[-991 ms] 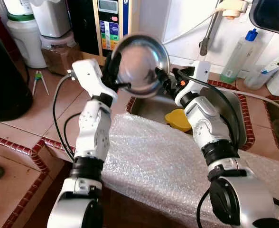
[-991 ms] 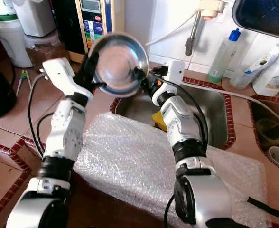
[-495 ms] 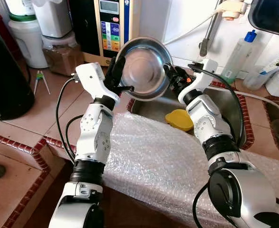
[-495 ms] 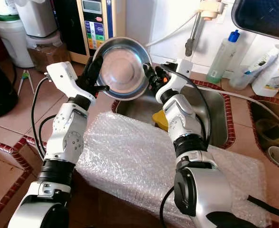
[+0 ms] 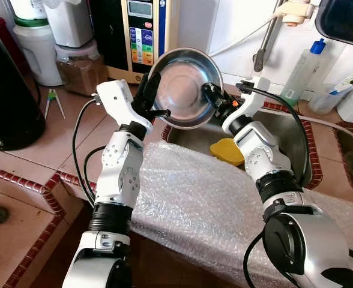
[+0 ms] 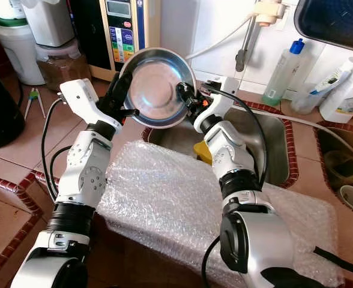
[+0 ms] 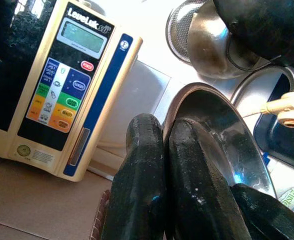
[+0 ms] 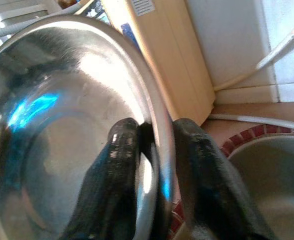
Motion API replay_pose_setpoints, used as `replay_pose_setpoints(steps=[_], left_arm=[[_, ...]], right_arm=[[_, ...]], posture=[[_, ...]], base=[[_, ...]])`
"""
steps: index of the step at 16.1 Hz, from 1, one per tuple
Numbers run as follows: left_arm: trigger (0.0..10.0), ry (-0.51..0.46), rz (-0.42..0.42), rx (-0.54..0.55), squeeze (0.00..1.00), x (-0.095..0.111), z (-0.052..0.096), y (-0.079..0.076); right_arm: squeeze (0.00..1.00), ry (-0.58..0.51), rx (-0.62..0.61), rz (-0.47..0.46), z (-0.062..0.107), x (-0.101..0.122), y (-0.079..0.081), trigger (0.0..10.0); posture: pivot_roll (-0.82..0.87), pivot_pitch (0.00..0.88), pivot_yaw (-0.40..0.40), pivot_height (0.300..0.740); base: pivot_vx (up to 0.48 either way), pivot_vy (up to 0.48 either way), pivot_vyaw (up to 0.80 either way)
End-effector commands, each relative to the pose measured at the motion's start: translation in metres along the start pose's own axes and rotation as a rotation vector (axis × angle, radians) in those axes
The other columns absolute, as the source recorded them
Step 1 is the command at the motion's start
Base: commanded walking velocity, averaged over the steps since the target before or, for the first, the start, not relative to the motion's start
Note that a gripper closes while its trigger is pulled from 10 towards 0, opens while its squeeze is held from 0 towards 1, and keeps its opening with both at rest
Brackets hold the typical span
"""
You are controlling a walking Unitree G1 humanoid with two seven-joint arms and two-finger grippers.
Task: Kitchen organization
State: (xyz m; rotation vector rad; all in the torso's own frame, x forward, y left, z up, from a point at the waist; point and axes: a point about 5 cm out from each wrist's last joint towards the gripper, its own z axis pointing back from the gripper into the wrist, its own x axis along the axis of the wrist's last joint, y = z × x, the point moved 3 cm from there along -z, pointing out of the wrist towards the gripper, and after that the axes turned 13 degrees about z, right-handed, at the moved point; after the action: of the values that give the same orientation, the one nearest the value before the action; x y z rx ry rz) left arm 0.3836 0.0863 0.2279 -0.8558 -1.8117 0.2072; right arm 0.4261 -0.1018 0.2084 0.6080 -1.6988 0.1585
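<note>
A round steel bowl (image 5: pixel 185 87) is held up on edge above the counter, its hollow side facing me, just left of the sink. My left gripper (image 5: pixel 155 95) is shut on its left rim. In the left wrist view the two black fingers (image 7: pixel 142 165) lie close together against the bowl's rim (image 7: pixel 222 125). My right gripper (image 5: pixel 211 97) is shut on the right rim. In the right wrist view, one of its fingers (image 8: pixel 119 165) is inside the bowl (image 8: pixel 62 125) and the other outside.
A steel sink (image 5: pixel 296 141) with a yellow thing (image 5: pixel 227 151) in it lies behind a sheet of bubble wrap (image 5: pixel 194 198). A beige water machine (image 5: pixel 141 30), a tap (image 5: pixel 263 42), a clear bottle (image 5: pixel 302 69), a black bin (image 5: pixel 5 90) and jars stand around.
The bowl stays between both grippers. It has shifted slightly right and lower towards the sink, and the right gripper now sits closer on the rim. The view has barely shifted.
</note>
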Motion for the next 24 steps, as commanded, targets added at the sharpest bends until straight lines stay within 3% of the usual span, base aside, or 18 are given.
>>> replay_pose_setpoints(steps=[1,4,11,12,13,20,22,24], left_arm=[[0.0,-0.02,-0.015,-0.024,0.0,0.007,-0.003,-0.005],[0.0,-0.04,-0.039,0.001,0.0,0.014,-0.003,0.002],[0.0,-0.032,-0.048,-0.009,0.0,0.013,-0.003,0.002],[0.0,-0.019,-0.034,-0.018,0.44,0.011,-0.003,0.002],[10.0,-0.002,-0.022,-0.032,1.0,0.008,-0.003,0.001],[10.0,0.167,-0.052,-0.089,1.0,-0.024,0.009,-0.001],[10.0,0.22,-0.075,-0.119,1.0,-0.031,0.014,-0.001],[10.0,0.318,-0.145,-0.13,1.0,-0.045,0.027,0.009]], right_arm=[[0.0,0.009,-0.042,0.025,0.003,0.002,-0.01,0.0],[0.0,0.01,-0.053,0.07,0.004,0.002,-0.012,0.0],[0.0,0.027,-0.008,0.038,0.003,-0.004,-0.006,0.0],[0.0,0.029,-0.012,0.039,0.004,-0.004,-0.006,0.0],[0.0,0.028,-0.021,0.04,0.004,-0.004,-0.008,0.0],[0.0,0.021,-0.131,0.078,0.008,-0.001,-0.023,0.0],[0.0,0.029,-0.21,0.126,0.011,0.001,-0.034,0.0],[0.0,0.098,-0.373,0.215,0.023,-0.001,-0.061,0.0]], posture=[[0.0,0.0,-0.061,0.74],[0.0,0.0,-0.061,0.74],[0.01,0.0,-0.062,0.74],[0.01,0.0,-0.062,0.74],[0.01,0.0,-0.062,0.74],[0.01,0.0,-0.057,0.74],[0.01,0.0,-0.058,0.74],[0.01,0.0,-0.057,0.74]], base=[[0.0,0.0,0.0],[0.0,0.0,0.0],[0.0,0.0,0.0],[0.0,0.0,0.0],[0.0,0.0,0.0],[0.0,0.0,0.0],[0.0,0.0,0.0],[0.0,0.0,0.0]])
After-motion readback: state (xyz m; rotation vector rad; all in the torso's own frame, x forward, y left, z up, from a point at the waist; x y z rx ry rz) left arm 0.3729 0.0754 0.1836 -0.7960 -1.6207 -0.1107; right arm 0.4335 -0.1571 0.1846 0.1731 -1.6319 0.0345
